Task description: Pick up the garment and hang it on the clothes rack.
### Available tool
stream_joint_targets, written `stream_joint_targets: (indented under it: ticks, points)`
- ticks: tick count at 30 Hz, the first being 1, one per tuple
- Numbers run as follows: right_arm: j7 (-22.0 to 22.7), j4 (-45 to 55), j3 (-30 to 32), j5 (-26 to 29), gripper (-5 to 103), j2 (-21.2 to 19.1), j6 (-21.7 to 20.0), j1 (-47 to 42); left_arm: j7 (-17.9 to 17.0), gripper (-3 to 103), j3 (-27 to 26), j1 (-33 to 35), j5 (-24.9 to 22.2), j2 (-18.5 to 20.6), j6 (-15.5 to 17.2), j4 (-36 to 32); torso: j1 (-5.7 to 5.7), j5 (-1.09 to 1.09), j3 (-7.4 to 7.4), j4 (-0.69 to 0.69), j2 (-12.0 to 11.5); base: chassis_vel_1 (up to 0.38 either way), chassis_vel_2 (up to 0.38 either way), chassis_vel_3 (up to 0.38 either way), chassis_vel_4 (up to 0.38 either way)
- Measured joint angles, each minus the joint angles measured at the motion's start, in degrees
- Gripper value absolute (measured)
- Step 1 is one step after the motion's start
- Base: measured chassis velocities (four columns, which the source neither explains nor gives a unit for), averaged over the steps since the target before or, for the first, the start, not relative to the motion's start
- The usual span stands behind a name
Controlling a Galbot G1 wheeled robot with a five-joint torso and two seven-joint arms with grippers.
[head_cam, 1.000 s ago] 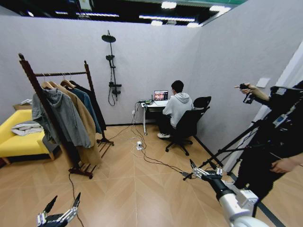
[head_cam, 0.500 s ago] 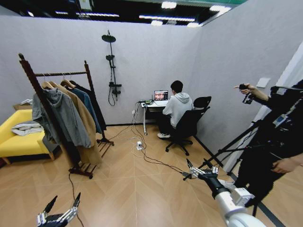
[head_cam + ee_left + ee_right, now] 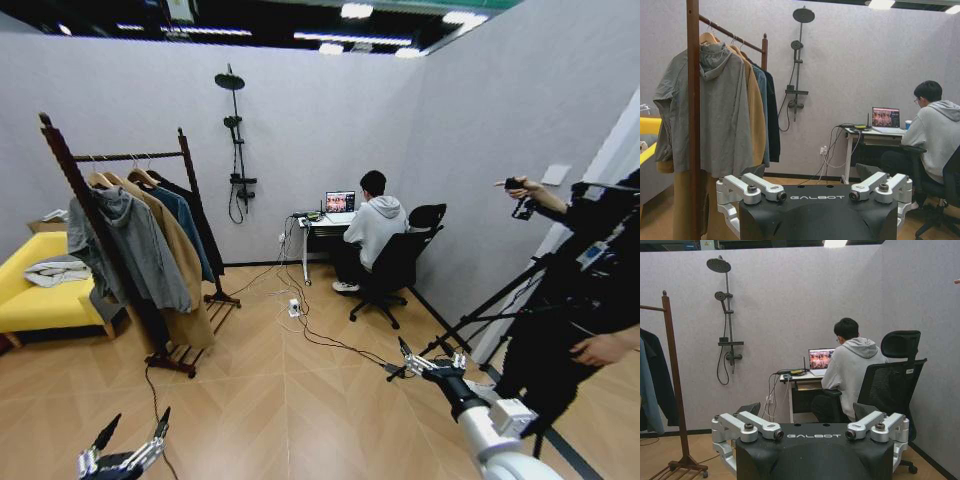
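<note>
Hanging garment [image 3: 200, 225] far beyond left end effector [image 3: 128, 440]

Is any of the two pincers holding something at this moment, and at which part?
Nothing is held. The left pincer and the right pincer are both open and empty; the black coat hangs on the clothes rack.

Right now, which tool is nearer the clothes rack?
The left. The left tool hangs low just in front of the clothes rack, on its side of the room. The right tool reaches forward across the floor, toward the tripod side, farther away.
</note>
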Motion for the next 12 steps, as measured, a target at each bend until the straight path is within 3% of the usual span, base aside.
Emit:
stream_joint_targets:
  ticks: [12]
  points:
    - [-0.15, 1.06, -0.14, -0.33, 100, 0.25, -0.84, -0.41, 0.00, 100, 0.00, 0.00, 0.00, 0.00, 0.00, 0.00, 0.00, 0.00, 0.00, 0.00, 0.00, 0.000, 0.000, 0.000, 0.000]
